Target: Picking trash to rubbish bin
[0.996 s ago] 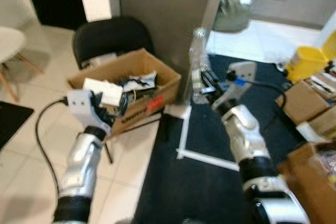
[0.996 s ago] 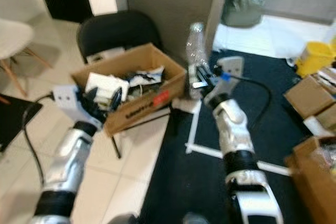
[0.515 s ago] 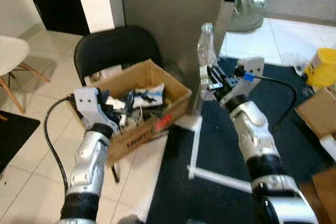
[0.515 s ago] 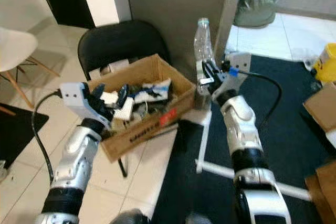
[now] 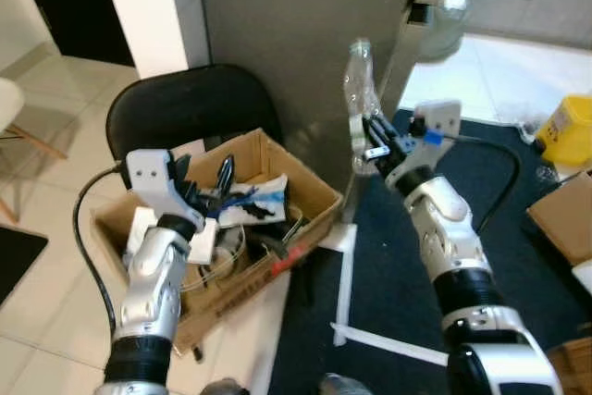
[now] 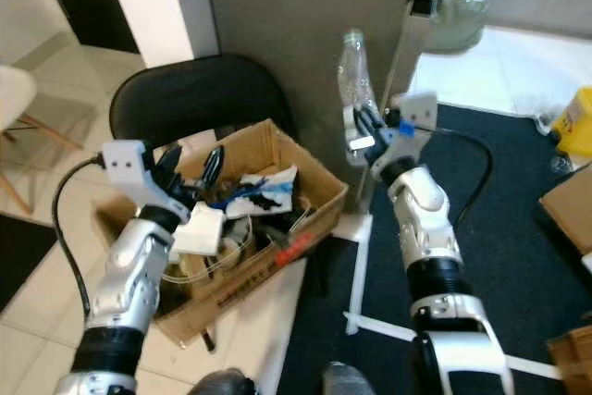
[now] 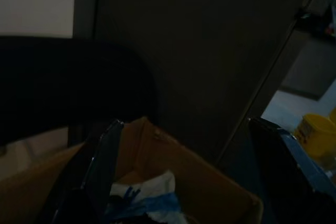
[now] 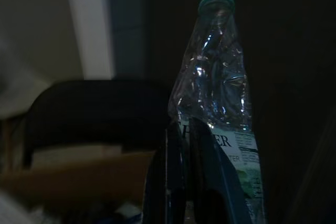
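I'm holding a crumpled clear plastic bottle upright in the right gripper, fingers clenched on its labelled lower half, just right of the cardboard box and above its rim level. The box is sitting on a black chair, packed with paper and wrappers. My left gripper is hovering over the box's left part with its fingers spread apart and nothing between them, as far as I can judge from the dim wrist view. Behind the box I'm seeing a grey wall panel.
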You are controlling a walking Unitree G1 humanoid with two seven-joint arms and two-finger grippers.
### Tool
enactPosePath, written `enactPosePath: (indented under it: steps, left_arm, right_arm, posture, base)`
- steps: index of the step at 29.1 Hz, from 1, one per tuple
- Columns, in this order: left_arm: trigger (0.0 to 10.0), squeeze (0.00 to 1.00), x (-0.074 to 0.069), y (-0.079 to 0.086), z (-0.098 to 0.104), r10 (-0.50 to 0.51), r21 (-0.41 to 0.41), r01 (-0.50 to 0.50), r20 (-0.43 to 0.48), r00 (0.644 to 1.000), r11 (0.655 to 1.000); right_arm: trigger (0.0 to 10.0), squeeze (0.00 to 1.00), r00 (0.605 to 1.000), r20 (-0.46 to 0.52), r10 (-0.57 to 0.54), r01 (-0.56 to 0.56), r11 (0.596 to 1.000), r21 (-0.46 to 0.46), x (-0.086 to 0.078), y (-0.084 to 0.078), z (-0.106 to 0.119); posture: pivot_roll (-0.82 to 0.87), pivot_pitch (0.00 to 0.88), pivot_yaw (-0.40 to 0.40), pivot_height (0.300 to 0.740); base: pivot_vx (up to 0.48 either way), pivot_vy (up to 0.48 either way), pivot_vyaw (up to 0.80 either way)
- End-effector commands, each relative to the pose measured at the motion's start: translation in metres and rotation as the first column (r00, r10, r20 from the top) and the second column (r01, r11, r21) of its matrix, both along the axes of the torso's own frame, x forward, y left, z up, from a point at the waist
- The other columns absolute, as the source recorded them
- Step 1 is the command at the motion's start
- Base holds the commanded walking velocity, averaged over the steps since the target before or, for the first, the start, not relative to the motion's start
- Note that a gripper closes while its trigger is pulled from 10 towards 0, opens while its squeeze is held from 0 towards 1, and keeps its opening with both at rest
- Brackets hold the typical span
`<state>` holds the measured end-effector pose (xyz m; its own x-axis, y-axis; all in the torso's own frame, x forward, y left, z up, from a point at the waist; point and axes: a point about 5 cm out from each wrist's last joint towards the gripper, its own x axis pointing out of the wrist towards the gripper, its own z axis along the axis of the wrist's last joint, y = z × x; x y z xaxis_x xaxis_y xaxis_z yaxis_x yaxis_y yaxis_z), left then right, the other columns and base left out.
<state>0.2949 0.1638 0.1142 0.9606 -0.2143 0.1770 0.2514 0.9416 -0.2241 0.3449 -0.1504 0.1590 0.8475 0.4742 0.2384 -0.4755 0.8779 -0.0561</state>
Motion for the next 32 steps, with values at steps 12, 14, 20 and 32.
enactPosePath:
  steps: [12, 14, 20, 32]
  left_arm:
    - [10.0, 0.00, -0.007, 0.006, -0.006, 0.016, 0.041, -0.014, -0.028, 0.999, 0.999]
    - [10.0, 0.00, -0.009, 0.011, -0.006, 0.026, 0.041, -0.025, -0.028, 0.999, 0.999]
    - [10.0, 0.00, -0.013, 0.015, -0.005, 0.031, 0.057, -0.030, -0.027, 0.999, 0.998]
    - [10.0, 0.00, -0.019, 0.047, 0.005, 0.115, 0.148, -0.112, -0.011, 0.993, 0.983]
  right_arm:
    - [10.0, 0.00, 0.945, 0.052, 0.323, -0.298, 0.916, -0.268, -0.014, 0.038, 0.023]
    - [10.0, 0.00, 0.947, 0.049, 0.317, -0.293, 0.916, -0.274, -0.014, 0.044, 0.026]
    - [10.0, 0.00, 0.959, 0.031, 0.281, -0.266, 0.932, -0.245, -0.010, 0.053, 0.028]
    - [10.0, 0.00, 0.998, -0.001, 0.064, -0.062, 0.976, -0.208, 0.006, 0.058, 0.033]
  posture:
    - [-0.01, 0.000, -0.026, 0.740]
    - [-0.01, 0.000, -0.026, 0.740]
    - [-0.01, 0.000, -0.026, 0.740]
    - [0.00, 0.000, -0.021, 0.740]
  base:
    - [0.000, 0.000, 0.00]
    - [0.000, 0.000, 0.00]
    - [0.000, 0.000, 0.00]
    - [0.000, 0.000, 0.00]
